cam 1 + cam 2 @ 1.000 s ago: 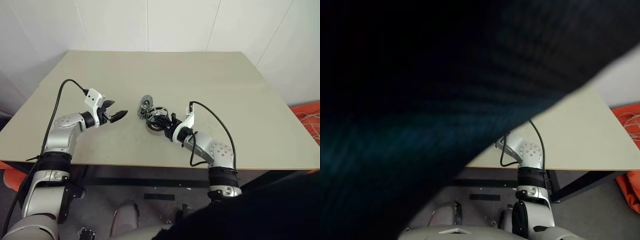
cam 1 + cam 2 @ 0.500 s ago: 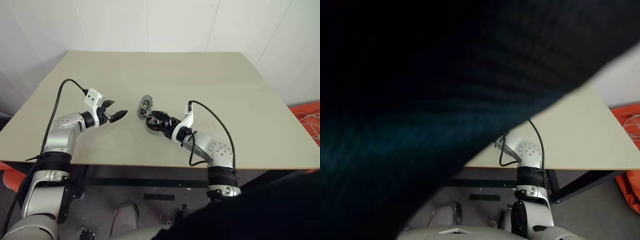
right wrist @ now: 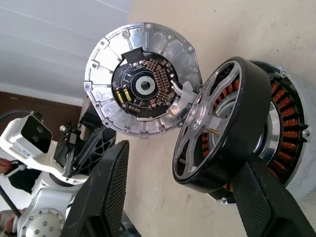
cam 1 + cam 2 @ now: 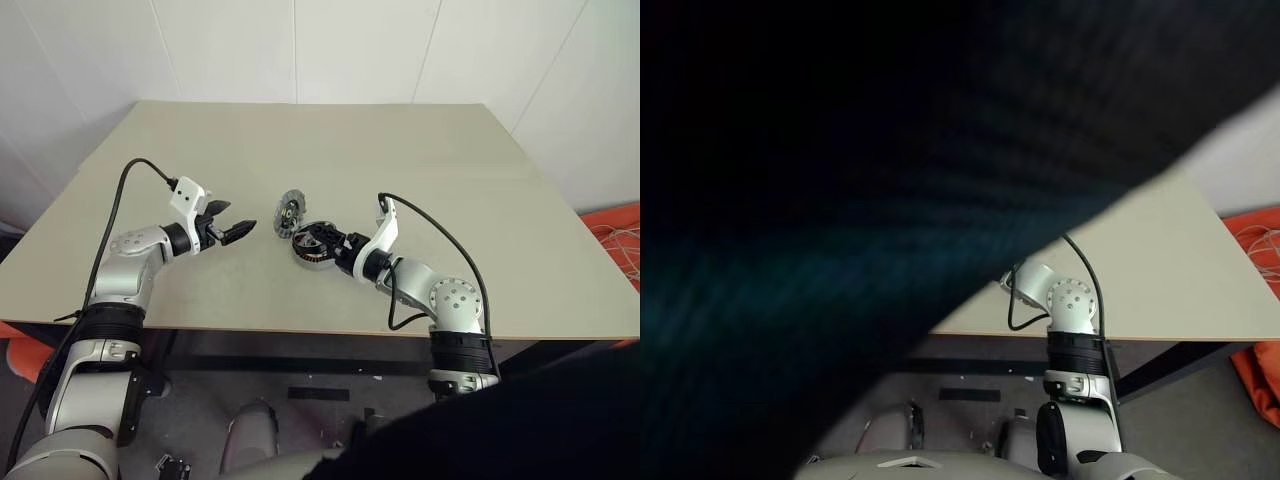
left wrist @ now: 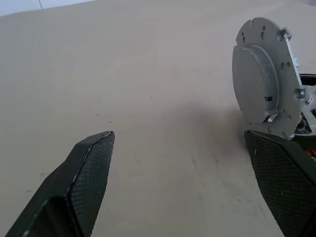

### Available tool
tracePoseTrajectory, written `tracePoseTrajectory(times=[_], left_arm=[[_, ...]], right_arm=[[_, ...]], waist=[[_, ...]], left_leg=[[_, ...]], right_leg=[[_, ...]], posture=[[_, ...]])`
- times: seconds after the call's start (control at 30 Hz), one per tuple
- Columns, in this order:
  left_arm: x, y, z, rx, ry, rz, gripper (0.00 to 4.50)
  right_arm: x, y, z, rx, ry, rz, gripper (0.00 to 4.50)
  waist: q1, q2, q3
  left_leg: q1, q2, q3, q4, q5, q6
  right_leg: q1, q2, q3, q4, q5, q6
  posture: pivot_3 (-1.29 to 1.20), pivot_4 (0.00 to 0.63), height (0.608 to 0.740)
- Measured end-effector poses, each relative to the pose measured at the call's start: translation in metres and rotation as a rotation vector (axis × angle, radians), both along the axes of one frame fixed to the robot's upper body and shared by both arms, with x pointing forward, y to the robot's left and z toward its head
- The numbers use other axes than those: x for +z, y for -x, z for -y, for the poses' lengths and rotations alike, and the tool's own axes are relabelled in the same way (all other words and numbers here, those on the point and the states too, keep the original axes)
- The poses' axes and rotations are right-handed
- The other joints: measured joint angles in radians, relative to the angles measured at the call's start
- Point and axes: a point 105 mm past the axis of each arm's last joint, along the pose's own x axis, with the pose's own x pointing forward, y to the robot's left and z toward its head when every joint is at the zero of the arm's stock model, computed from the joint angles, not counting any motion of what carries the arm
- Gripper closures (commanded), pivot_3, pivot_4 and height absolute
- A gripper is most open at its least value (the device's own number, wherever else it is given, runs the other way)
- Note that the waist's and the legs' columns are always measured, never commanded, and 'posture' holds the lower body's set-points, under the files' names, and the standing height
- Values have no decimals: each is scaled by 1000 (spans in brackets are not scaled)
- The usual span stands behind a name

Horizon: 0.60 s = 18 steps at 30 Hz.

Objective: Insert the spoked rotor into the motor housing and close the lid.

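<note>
Rotor (image 4: 318,240) at frame centre, tilted against housing (image 4: 312,256); right gripper (image 4: 337,243) reaches left to it. Left gripper (image 4: 236,231) extended rightward, jaws apart, empty. Right wrist view: jaws apart flanking rotor; lid (image 3: 141,79) upright behind. No legible writing.

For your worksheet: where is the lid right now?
Left eye view: the lid stands on edge mid-table, just behind the motor housing, between both grippers.

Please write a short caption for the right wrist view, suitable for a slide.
Spoked rotor leaning tilted on the motor housing, the lid standing on edge beside them.
</note>
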Motion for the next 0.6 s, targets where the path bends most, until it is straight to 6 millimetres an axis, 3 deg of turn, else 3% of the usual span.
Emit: tracePoseTrajectory(times=[0.27,0.6], left_arm=[[-1,-2,1,0,6,-2,54],[1,-4,2,-4,9,7,54]], right_arm=[[5,-5,21,-32,277,156,1002],[0,-7,22,-35,348,195,1002]], waist=[[2,0,0],[1,0,0]], left_leg=[[0,0,0,0,0,0],[0,0,0,0,0,0]], right_leg=[[0,0,0,0,0,0],[0,0,0,0,0,0]], posture=[[0,0,740],[0,0,740]])
